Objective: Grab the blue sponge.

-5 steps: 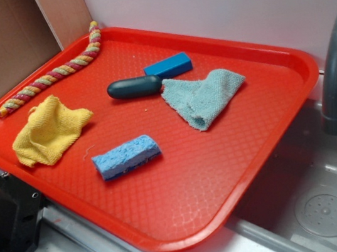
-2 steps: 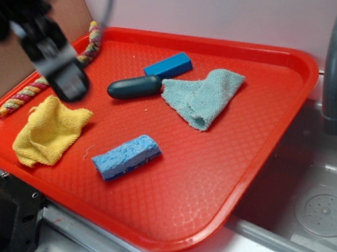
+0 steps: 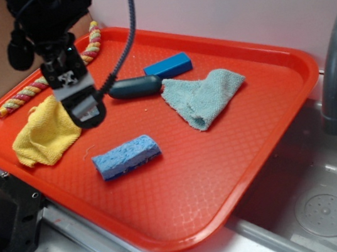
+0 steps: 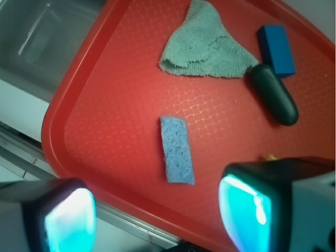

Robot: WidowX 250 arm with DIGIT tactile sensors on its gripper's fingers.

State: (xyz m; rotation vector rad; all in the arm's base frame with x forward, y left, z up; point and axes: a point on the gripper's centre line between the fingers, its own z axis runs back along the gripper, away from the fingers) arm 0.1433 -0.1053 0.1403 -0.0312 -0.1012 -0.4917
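Light blue porous sponge block (image 3: 126,157) (image 4: 176,149) lies flat on red plastic tray (image 3: 236,154) (image 4: 105,121), front-centre, untouched. Black gripper (image 3: 87,111) (image 4: 157,215) hangs above w/ jaws wide, empty, over crumpled yellow cloth (image 3: 46,135). Teal cloth (image 3: 205,97) (image 4: 205,47) well apart.

Hovering above red tray (image 4: 94,105), pincer (image 4: 157,215) spread wide, blue sponge (image 4: 176,149) lying on tray ahead of fingertips (image 4: 247,210), untouched.

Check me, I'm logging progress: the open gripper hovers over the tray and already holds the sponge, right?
Not holding it. In the wrist view the gripper is open and empty, and the sponge lies untouched on the tray ahead of it.
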